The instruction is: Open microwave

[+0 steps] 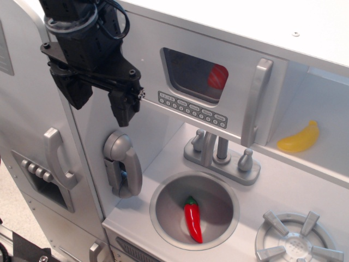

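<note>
Open space separates the microwave [204,87], door flush, from the gripper [101,101], spread and empty.

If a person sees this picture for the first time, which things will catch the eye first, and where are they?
The red chili pepper lying in the round sink at the bottom centre stands out most. Next comes the yellow banana in the open cubby at the right, beside the closed microwave, whose dark window shows something red. The black hand hangs at the upper left, above the toy phone.
</note>
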Robot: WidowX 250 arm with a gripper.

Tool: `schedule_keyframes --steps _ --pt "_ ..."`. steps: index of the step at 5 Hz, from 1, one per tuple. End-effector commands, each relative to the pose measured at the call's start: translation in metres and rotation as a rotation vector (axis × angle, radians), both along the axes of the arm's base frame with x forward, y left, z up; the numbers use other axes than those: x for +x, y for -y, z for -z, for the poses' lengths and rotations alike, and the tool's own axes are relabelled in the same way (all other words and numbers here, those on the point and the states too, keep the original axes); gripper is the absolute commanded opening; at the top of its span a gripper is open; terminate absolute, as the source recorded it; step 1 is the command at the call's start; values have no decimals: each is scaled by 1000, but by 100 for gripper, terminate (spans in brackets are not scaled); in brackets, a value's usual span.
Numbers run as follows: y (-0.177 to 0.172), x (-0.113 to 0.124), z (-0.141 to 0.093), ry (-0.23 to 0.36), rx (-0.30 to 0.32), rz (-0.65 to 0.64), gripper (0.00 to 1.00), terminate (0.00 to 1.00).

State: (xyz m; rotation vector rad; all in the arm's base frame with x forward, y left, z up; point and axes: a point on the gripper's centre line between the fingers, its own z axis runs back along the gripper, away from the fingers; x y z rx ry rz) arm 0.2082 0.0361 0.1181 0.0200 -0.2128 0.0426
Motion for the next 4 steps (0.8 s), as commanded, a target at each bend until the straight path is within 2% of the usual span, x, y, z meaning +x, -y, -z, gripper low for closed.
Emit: schedule_keyframes --steps 1,2,3,4 --pt "0 0 0 0 0 0 100 0" --pt "28 22 -11 17 -31 -23 100 0" --pt "68 46 -26 -25 -88 -10 100 0" --pt "100 42 -29 -5 -131 56 100 0"
